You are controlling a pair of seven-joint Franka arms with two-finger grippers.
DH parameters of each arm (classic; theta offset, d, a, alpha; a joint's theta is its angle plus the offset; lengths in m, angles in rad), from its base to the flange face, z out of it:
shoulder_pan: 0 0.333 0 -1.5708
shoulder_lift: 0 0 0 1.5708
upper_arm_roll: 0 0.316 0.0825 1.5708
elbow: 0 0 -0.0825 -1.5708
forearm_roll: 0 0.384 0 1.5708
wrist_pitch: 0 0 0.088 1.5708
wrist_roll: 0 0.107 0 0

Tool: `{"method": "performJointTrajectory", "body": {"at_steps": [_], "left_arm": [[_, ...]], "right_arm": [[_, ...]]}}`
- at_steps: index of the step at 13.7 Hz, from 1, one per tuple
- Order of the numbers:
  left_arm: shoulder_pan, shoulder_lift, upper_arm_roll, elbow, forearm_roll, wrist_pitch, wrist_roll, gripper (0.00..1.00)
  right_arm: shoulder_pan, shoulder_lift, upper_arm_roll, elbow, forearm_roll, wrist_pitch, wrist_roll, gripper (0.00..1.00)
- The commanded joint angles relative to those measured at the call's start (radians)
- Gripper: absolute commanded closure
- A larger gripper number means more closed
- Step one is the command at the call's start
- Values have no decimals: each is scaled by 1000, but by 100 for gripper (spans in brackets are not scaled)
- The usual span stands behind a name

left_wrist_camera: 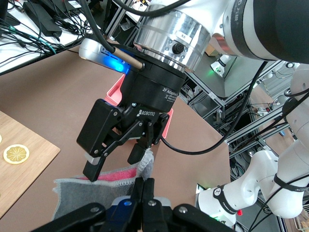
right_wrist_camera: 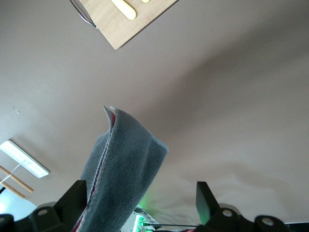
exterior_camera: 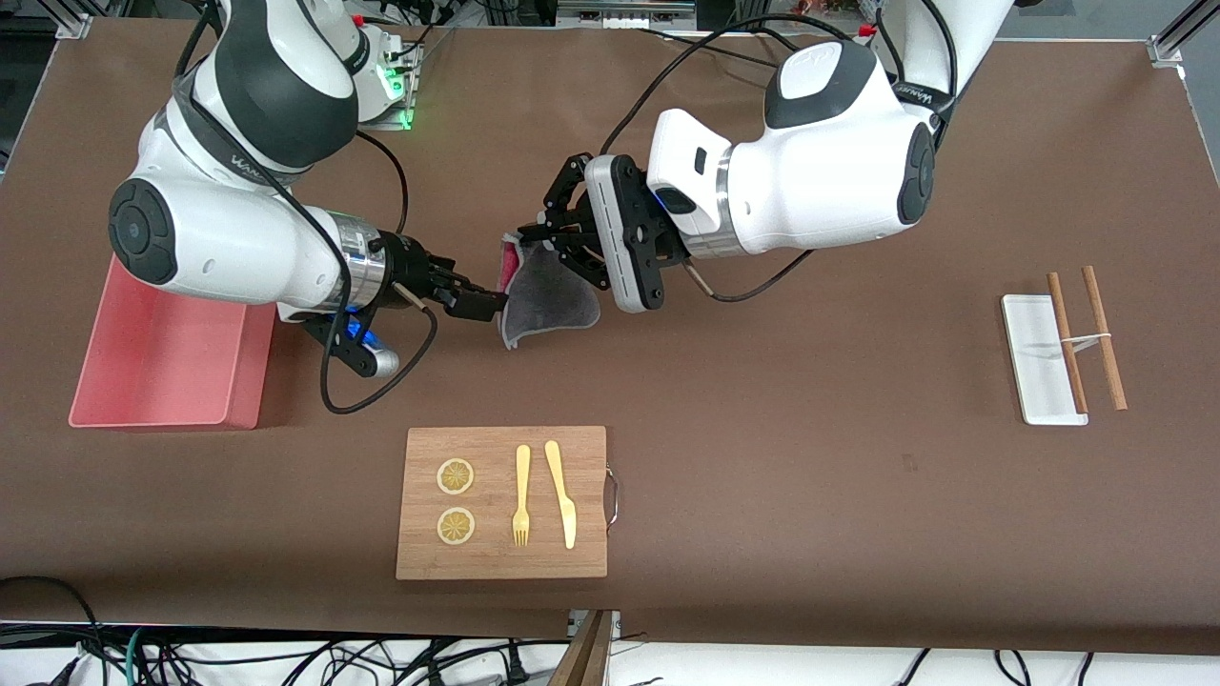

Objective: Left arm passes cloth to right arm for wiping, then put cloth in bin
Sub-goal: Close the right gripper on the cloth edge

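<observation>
Below the left pincer (exterior_camera: 534, 238), cloth (exterior_camera: 553, 300) hangs lengthwise.

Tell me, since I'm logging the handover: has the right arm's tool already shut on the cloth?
No: the right tool stands open with its fingers on either side of the cloth, which the left tool grips.
</observation>
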Motion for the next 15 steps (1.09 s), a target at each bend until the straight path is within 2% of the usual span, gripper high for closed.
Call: {"method": "performJointTrajectory", "body": {"at_steps": [1,5,15], "left_arm": [[5,-5,1,2,-32,1,29,100],[5,-5,1,2,-32,1,29,100],[5,-5,1,4,-33,1,29,100]], "right_arm": [[-4,-5,-12,15,18,-37,-17,0],[-7,-7,-27,17,19,-79,-45,0],[2,16,5,12,28,1,-21,0]]}}
